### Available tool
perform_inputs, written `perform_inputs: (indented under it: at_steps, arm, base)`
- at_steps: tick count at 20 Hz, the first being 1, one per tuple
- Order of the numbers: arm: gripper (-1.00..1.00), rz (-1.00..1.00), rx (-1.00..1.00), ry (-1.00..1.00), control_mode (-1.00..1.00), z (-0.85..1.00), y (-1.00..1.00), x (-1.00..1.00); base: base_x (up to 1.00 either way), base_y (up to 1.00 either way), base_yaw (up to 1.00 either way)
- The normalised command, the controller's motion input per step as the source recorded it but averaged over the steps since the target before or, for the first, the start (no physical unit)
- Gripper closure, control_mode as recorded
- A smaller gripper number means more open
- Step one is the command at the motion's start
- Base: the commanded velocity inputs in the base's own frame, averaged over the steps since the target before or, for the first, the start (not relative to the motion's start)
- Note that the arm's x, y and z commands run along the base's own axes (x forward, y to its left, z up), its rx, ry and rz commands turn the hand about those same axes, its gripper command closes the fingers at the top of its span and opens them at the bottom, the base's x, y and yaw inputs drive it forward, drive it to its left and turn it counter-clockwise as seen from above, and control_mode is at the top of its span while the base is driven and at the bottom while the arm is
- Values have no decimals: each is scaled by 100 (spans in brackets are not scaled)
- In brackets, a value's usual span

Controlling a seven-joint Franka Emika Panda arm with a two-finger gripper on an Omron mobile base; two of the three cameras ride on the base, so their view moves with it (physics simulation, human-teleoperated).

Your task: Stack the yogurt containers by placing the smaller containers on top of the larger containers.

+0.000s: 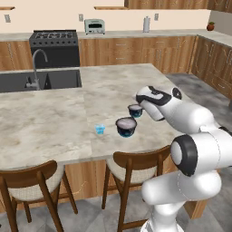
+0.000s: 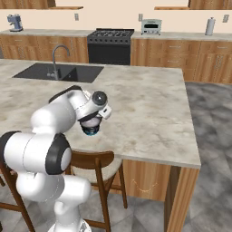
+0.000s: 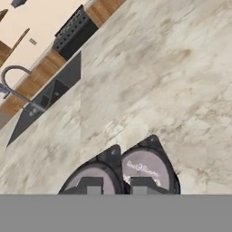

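**On the marble worktop: two yogurt tubs**

On the pale veined stone worktop point(image 1: 54, 118), left base view: widest tub point(image 1: 126, 127), bowl-like, dark blue, grey top, near the front edge; narrower dark tub point(image 1: 135, 110) just behind it, beside the robot's hand; tiny translucent light-blue cup point(image 1: 100, 129) apart to the left. Right base view: one dark tub point(image 2: 91, 127) partly hidden under the wrist. Hand view: two grey round tops side by side, the fingers point(image 3: 113, 190) barely visible; spread or closed cannot be told.
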Motion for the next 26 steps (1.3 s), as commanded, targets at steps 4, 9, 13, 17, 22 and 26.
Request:
perform_inputs:
  at_steps: [4, 9, 13, 17, 22, 26]
  arm:
    - [100, 1, 0, -7, -100, -4, 26, -1]
    - [100, 0, 0, -2, -100, -1, 2, -2]
    - [100, 0, 0, 0, -100, -16, 1, 0]
    - [100, 0, 1, 0, -100, -12, 0, 0]
    - [100, 0, 1, 0, -100, -14, 4, 1]
    - [100, 0, 1, 0, -100, -22, 9, 6]
  base:
    - [0, 0, 0]
    - [0, 0, 0]
    - [0, 0, 0]
    - [0, 0, 0]
    - [0, 0, 0]
    - [0, 0, 0]
